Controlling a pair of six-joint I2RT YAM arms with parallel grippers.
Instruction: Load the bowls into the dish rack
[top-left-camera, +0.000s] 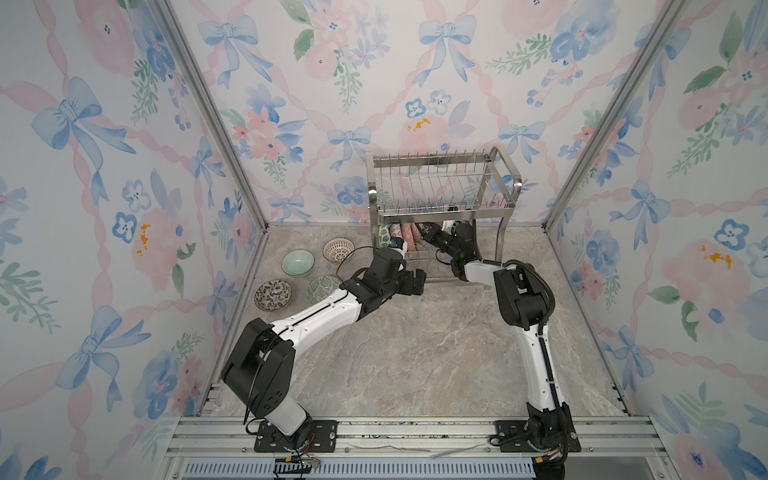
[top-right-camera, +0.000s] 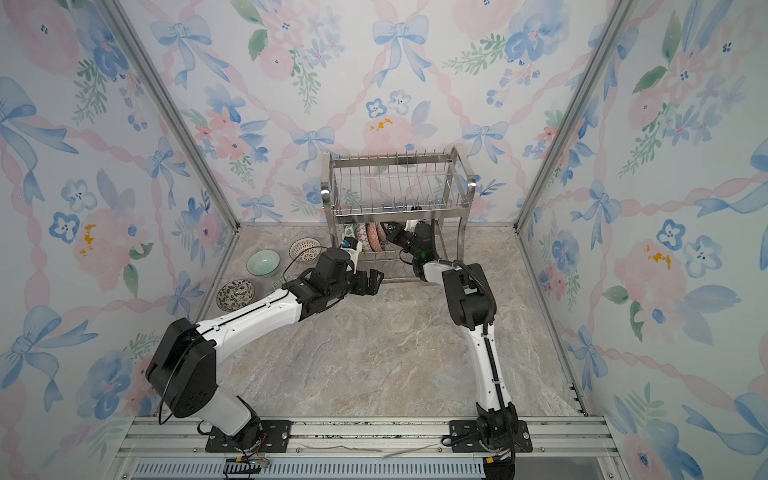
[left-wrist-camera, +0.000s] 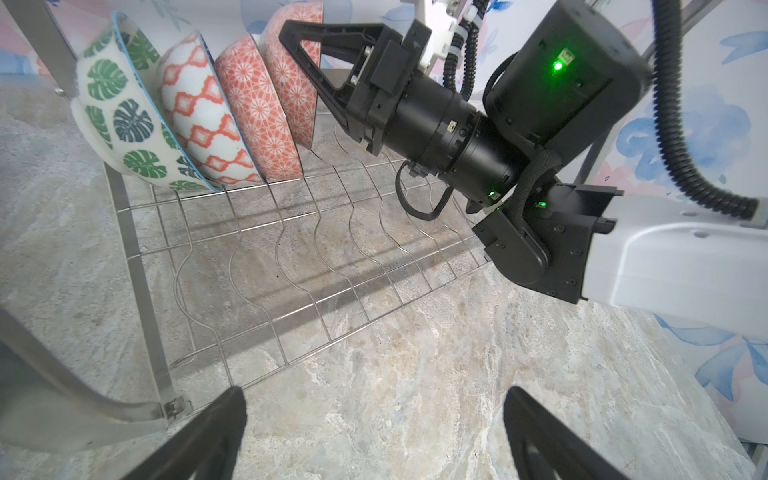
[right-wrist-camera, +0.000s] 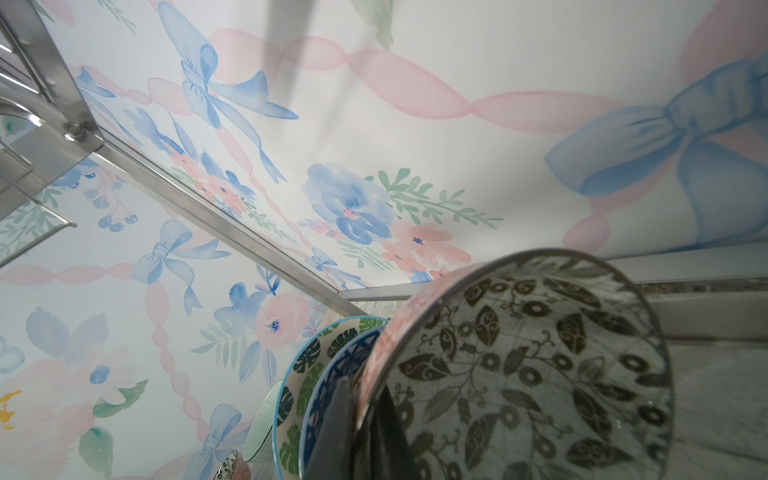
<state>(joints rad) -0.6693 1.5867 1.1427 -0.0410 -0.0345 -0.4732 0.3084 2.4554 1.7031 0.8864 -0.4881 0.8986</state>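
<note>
Step in hand: slotting a bowl into the dish rack's (top-left-camera: 440, 183) bottom shelf. The right gripper (right-wrist-camera: 365, 415) reaches in under the top shelf, fingers pinched tight on the rim of the dark-leaf bowl (right-wrist-camera: 540, 374). That bowl stands on edge, fourth in the row beside the pink floral bowl (left-wrist-camera: 257, 116), red-lattice bowl (left-wrist-camera: 199, 124) and green-leaf bowl (left-wrist-camera: 120, 120).

The left gripper (left-wrist-camera: 374, 397) hangs spread wide and empty at the rack front.

Four bowls sit on the table (top-left-camera: 415, 353) left of the rack: pale green bowl (top-left-camera: 298, 264), white lattice bowl (top-left-camera: 338, 249), dark floral bowl (top-left-camera: 273, 295) and green patterned bowl (top-left-camera: 322, 289).

Next, I'd say: release once it leans in its slot, back out without clipping the row, left arm fetches a table bowl.

No readable writing; the blue-white tag (top-right-camera: 350, 244) on the left wrist is too small.
</note>
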